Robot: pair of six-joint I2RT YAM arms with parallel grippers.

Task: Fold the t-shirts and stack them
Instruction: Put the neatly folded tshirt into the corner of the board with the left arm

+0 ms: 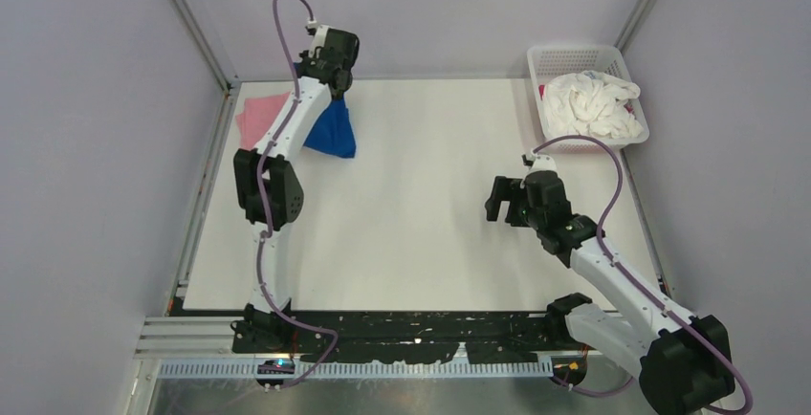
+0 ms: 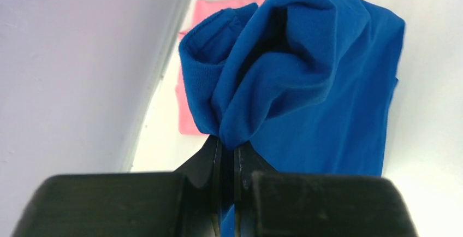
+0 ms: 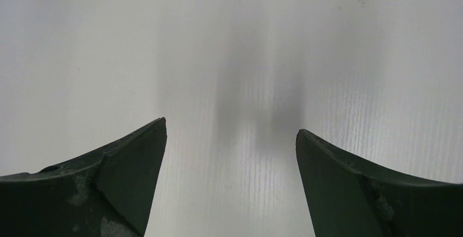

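Blue shirt [image 2: 311, 67] is clamped by left gripper [image 2: 228, 149], per wrist view only; pink shirt [image 2: 218, 6] beyond. Right gripper [image 3: 231, 126] spread apart. White cloth [image 1: 593, 104] held in basket [image 1: 577, 50].

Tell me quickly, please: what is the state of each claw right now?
Left claw: closed, holding the blue t-shirt.
Right claw: open, holding nothing.

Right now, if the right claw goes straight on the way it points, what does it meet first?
The bare white table: the right claw, open, points at it with nothing between. How far off is unclear.
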